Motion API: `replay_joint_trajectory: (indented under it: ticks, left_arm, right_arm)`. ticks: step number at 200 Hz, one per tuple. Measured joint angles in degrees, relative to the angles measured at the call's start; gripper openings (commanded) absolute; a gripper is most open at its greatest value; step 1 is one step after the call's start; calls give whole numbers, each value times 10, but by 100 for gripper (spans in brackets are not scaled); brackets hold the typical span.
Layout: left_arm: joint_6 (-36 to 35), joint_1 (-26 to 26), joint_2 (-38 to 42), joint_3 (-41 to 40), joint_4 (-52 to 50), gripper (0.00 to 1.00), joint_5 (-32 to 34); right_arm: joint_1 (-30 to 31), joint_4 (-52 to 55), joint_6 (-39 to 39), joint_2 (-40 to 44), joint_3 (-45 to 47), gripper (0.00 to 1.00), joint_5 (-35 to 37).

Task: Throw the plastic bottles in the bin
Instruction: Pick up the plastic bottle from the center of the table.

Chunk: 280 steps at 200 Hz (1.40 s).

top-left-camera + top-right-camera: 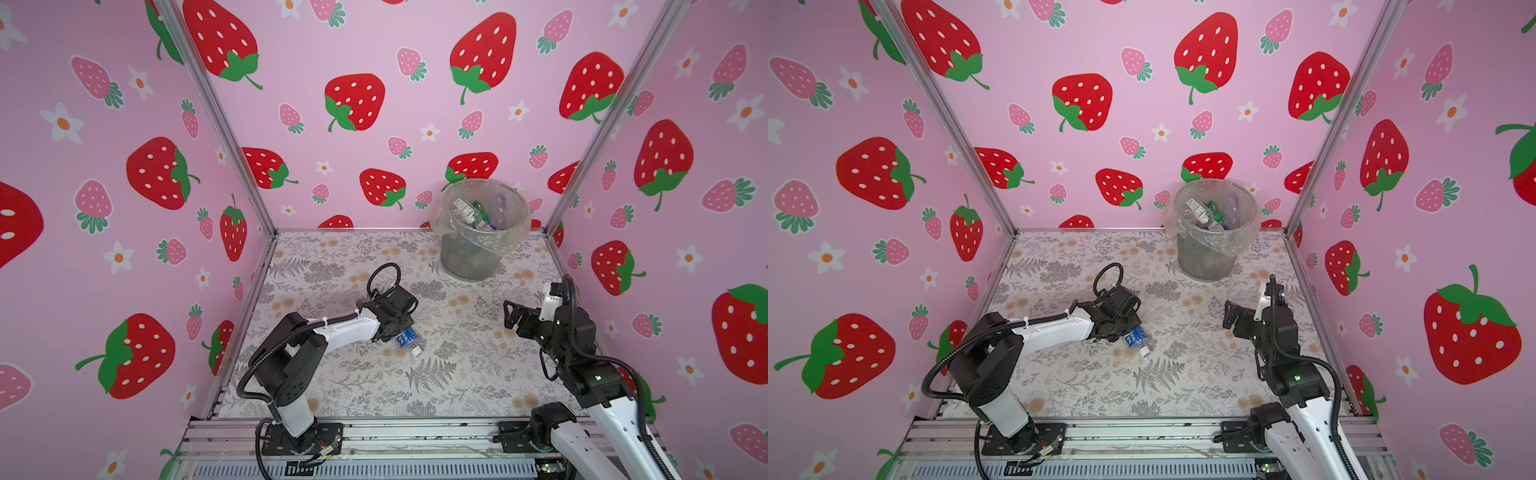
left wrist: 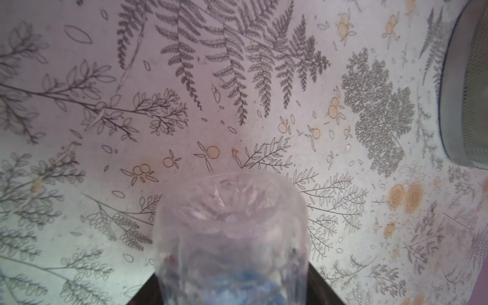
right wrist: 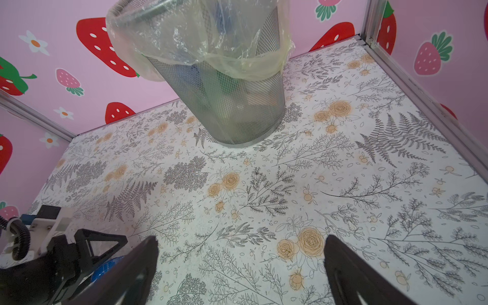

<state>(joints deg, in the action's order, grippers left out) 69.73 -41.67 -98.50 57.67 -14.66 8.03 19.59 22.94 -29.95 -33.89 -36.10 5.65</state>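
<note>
Broadly, we see the floral-print table with the round grey mesh bin, lined with a clear plastic bag, at its far right. Inside it lie several plastic bottles, clear and green. Our right gripper stands wide apart over bare table. Near the middle, a small clear bottle with a blue label lies on its side under our left gripper, its base between the fingers. They sit narrow beside it, though we cannot tell whether they clamp it.
</note>
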Motion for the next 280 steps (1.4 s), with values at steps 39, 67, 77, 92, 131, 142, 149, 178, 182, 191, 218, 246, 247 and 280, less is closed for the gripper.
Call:
replay_joint_trajectory:
  ticks: [39, 67, 77, 92, 131, 142, 149, 178, 182, 191, 218, 246, 247, 280]
  left_arm:
    - [-40, 16, 5, -1, 26, 64, -26]
    - [-66, 25, 10, -1, 32, 65, -40]
    - [-75, 26, 16, -1, 32, 65, -42]
    - [-89, 27, 30, -1, 31, 65, -44]
    - [-118, 37, 81, -1, 28, 65, -49]
    - [-125, 43, 94, -1, 25, 66, -50]
    - [-129, 47, 102, -1, 24, 66, -51]
    - [-146, 58, 132, -1, 13, 66, -51]
    - [-148, 59, 136, 0, 11, 66, -51]
    - [-155, 60, 142, 2, 5, 66, -51]
    - [-179, 62, 158, 18, -3, 66, -53]
    - [-204, 66, 164, 47, -4, 66, -70]
    - [-206, 67, 164, 48, -4, 66, -71]
    - [-235, 70, 164, 91, -3, 66, -91]
  right_arm:
    - [0, -17, -2, -30, 13, 99, -4]
    - [0, -30, -5, -50, 28, 99, -7]
    - [0, -37, -6, -54, 35, 99, -7]
    - [0, -49, -10, -58, 47, 99, -7]
    - [0, -77, -24, -86, 74, 99, -10]
    - [0, -81, -26, -97, 78, 99, -12]
    - [0, -83, -27, -103, 79, 99, -13]
    - [0, -92, -30, -120, 79, 99, -20]
    - [0, -93, -30, -120, 79, 99, -22]
    - [0, -94, -30, -120, 79, 99, -23]
    - [0, -100, -31, -120, 79, 99, -28]
    - [0, -101, -31, -121, 79, 99, -34]
    - [0, -101, -31, -121, 79, 99, -34]
    - [0, -101, -34, -121, 79, 99, -38]
